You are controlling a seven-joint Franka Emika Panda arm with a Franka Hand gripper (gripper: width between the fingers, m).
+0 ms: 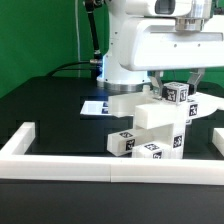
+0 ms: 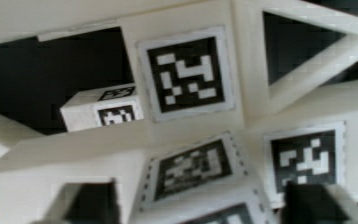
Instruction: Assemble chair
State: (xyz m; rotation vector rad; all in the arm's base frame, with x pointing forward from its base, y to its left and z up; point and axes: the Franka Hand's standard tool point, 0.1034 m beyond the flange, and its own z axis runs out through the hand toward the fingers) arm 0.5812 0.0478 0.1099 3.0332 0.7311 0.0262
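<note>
The chair stands partly built as a cluster of chunky white tagged blocks on the black table, right of centre in the exterior view. My gripper has come down from above onto the cluster's top tagged block. In the wrist view the two dark fingertips flank a white tagged chair block. My gripper is still partly open and closing, not yet shut on it. More tagged faces of the chair fill the view beyond. A long white block lies low at the cluster's left.
A low white border rail runs along the front and up both sides. The marker board lies flat behind the chair, near the arm's white base. A green backdrop stands behind.
</note>
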